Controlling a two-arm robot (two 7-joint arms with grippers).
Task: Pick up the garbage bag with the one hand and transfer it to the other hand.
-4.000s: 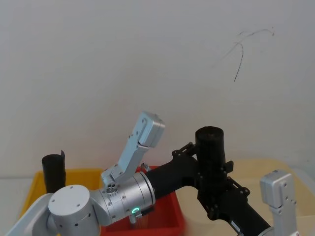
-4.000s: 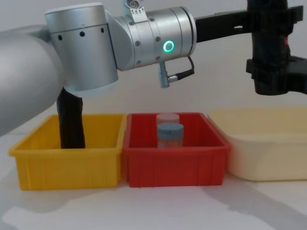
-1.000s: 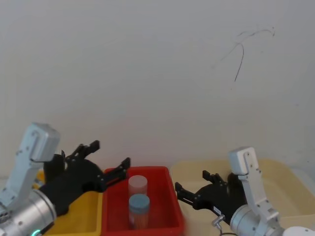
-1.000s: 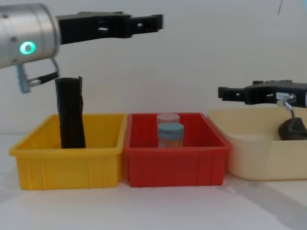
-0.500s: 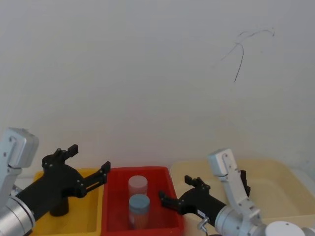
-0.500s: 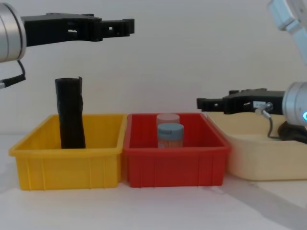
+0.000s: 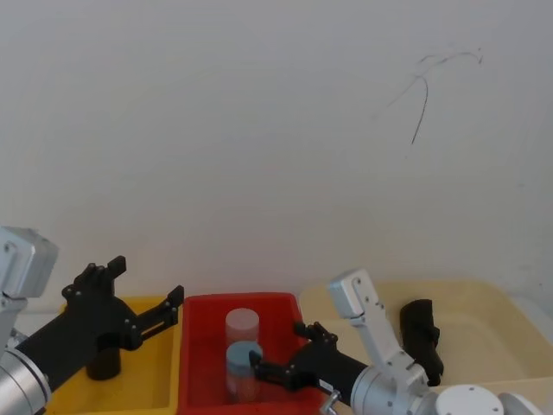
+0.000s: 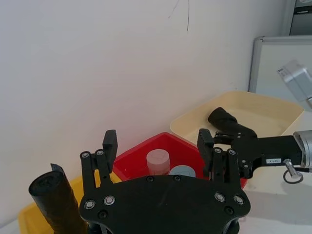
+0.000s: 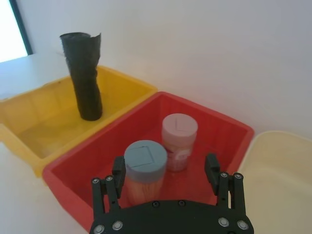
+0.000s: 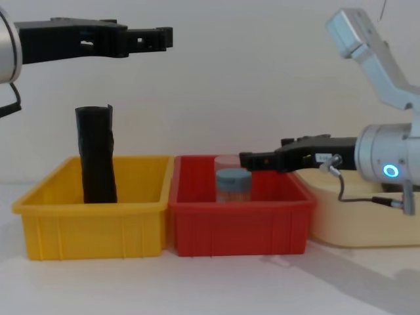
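Left gripper [image 8: 157, 142] with jaws spread; the garbage bag [image 8: 52, 195] stands upright, apart from them

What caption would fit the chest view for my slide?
Garbage bag upright in the yellow bin, open left tool above it; open right tool over the red bin.

Head view: high, facing forward and down; wall [image 7: 259, 130] above, bins along the bottom edge.
Chest view: low, level, near and side-on to yellow bin [image 10: 92, 226], red bin [image 10: 236, 226], cream bin [image 10: 354, 226].
Left wrist view: behind left gripper [image 8: 157, 141], bins farther off.
Right wrist view: behind right gripper [image 9: 165, 165], close over the red bin.
Shared by all four: the red bin.
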